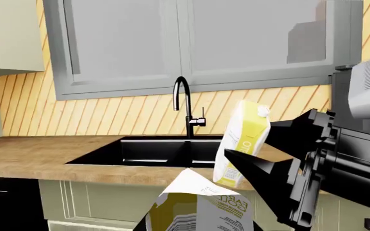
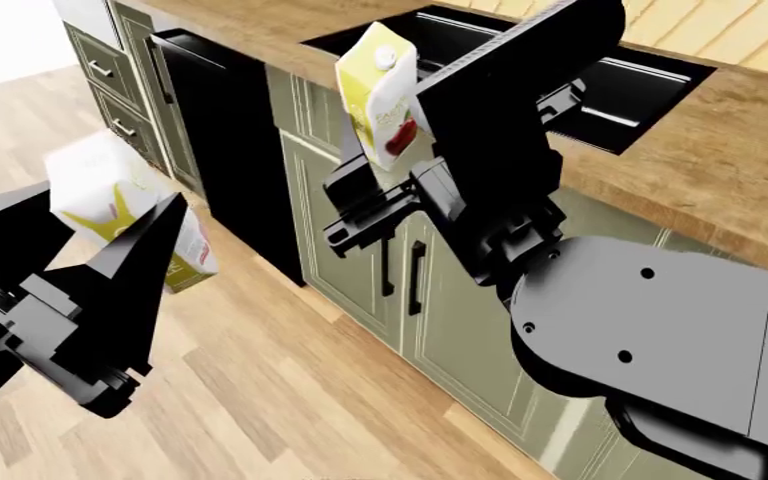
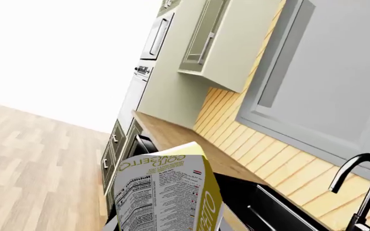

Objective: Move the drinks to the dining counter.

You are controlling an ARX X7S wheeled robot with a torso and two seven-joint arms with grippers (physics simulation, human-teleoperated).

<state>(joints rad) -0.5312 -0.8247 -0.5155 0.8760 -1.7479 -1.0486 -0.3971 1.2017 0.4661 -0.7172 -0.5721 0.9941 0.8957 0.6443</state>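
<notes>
Left jaws (image 2: 107, 262) closed on tilted juice carton (image 2: 124, 215), held above wood floor (image 2: 291, 390). Right jaws (image 2: 371, 195) grip second carton (image 2: 381, 95) upright, in air beside wooden countertop (image 2: 704, 140) edge, near black sink (image 1: 152, 151).

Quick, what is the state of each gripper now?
Left gripper: closed on a juice carton.
Right gripper: closed on a second juice carton.

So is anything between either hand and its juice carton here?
No. Each hand already grips a carton: the left hand holds one juice carton over the wood floor, and the right hand holds the other carton near the sink. The dining counter is out of view, so that route cannot be judged.
</notes>
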